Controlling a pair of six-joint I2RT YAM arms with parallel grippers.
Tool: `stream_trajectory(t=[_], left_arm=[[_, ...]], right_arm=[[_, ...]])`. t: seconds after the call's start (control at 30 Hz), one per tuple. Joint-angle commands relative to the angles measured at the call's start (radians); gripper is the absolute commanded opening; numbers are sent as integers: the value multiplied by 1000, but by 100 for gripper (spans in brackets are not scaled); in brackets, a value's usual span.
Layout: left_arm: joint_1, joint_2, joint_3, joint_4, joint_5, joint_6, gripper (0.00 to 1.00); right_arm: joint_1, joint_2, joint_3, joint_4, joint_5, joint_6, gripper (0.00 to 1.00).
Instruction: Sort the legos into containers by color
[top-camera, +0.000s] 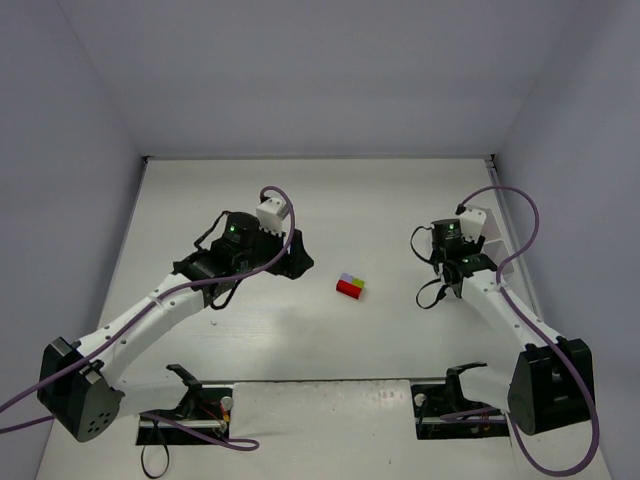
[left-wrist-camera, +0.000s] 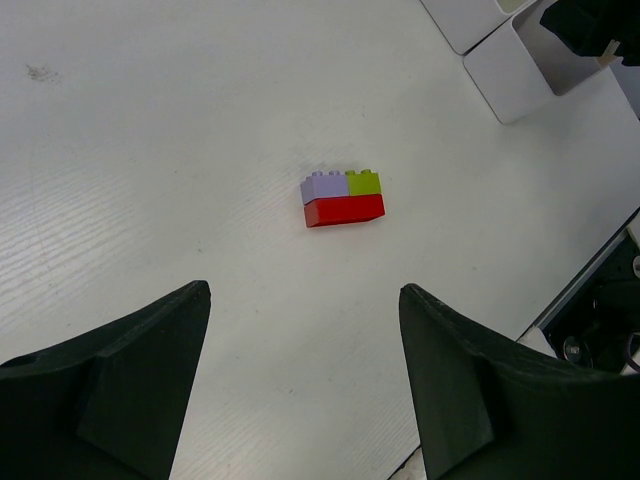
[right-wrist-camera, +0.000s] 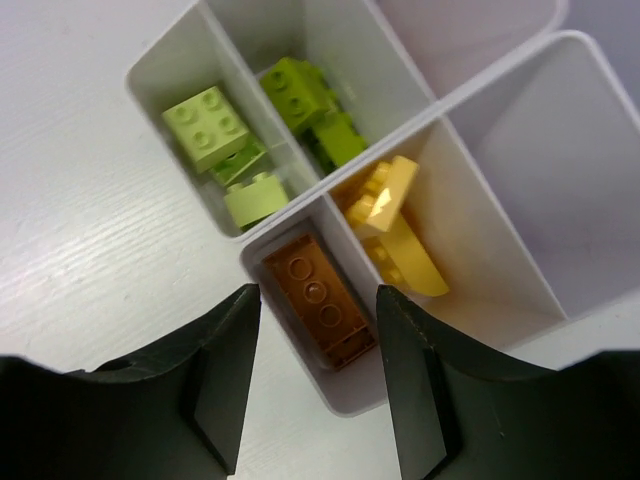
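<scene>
Right pincer (right-wrist-camera: 318, 296) apart above one brown brick (right-wrist-camera: 322, 312), left pincer (left-wrist-camera: 302, 290) wide apart, three joined legos (left-wrist-camera: 343, 198) on table (left-wrist-camera: 150, 150)

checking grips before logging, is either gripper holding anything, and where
Nothing is held: left gripper open, right gripper open above the brown brick lying in the tray.

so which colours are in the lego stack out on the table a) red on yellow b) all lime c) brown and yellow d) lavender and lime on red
d: the left wrist view shows the lego stack as a lavender brick and a lime brick atop a red brick.
</scene>
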Motion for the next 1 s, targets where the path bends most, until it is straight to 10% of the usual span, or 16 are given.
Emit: stream_trajectory(t=[0.0,0.47,0.97], left_arm=[[-4,-2,22,47,1,8,70],[-3,-1,19,23,-3,11,70],[2,-33,-39,-23,-50,-84,70]], right_arm=[[9,-41,41,94,-180,-142,47],[194,133,141,85,-946,-538,48],[329,360,193,102,-993,-537,50]])
